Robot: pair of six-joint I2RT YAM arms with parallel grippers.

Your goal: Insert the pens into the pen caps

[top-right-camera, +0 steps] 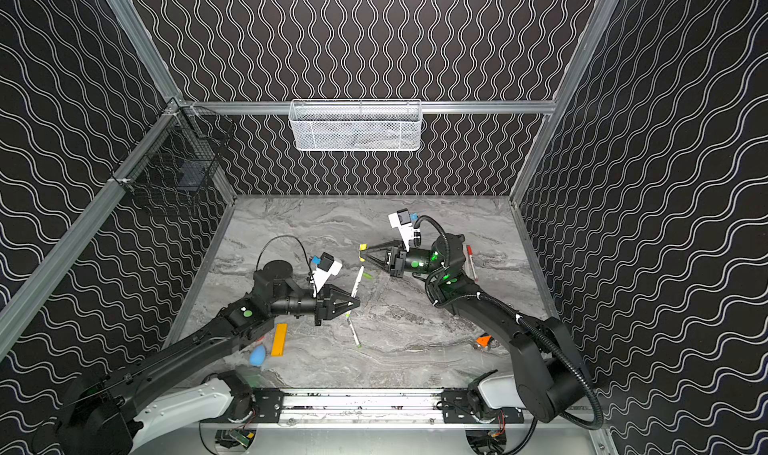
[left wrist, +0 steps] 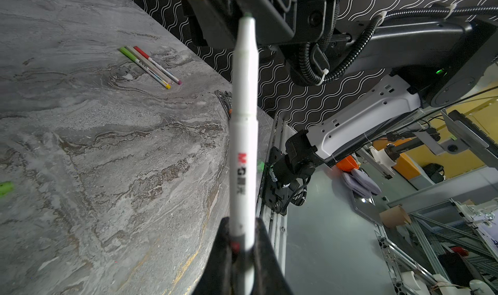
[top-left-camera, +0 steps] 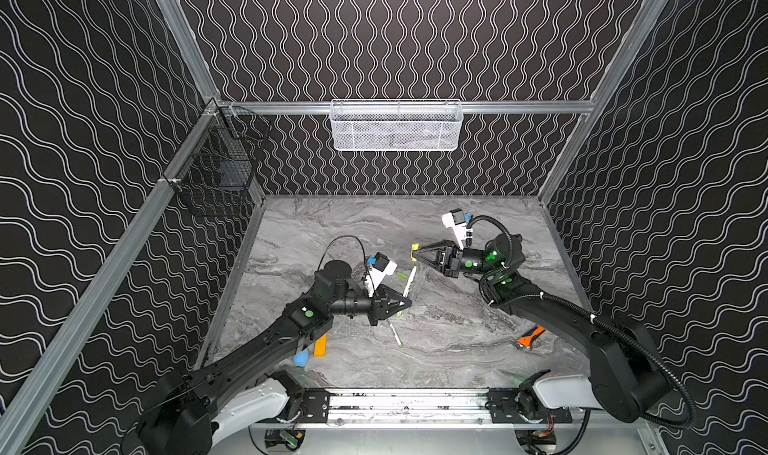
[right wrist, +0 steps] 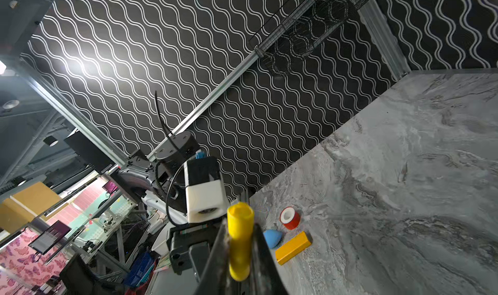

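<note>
Left end effector: pressed together on the lower barrel of a white pen, held in the air over the middle of the table. The pen pointed toward the far edge with its tip bare. In the left wrist view the tip looked pale green, but blur made that uncertain.

Right end effector: pinched a yellow cap, also raised over the middle of the table, near the pen tip but apart from it.

On the table:
- A second pen lay below the left end effector, toward the near edge.
- A green cap lay beside the held pen.
- Three pens lay side by side near the edge on the right arm's side.
- An orange-yellow bar and a blue blob sat by the near corner under the left arm.
- An orange-handled tool lay beside the right arm.
</note>
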